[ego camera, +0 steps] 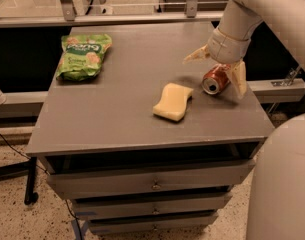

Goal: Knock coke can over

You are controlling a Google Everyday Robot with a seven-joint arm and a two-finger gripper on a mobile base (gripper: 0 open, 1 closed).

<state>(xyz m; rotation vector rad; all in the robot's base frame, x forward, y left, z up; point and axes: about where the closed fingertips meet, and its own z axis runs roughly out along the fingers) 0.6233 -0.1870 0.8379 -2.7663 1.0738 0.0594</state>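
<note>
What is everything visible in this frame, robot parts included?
can: 1, red with silver top, lying on its side at the table's right edge
sponge: 1, yellow, on the table just left of the can
bag: 1, green, lying flat at the table's back left corner
table: 1, grey, centre of view
drawers: 3, grey, stacked under the tabletop
arm: 1, white, reaching down from the upper right
tool: 1, cream fingers, open, straddling the can
base: 1, white, lower right corner
</note>
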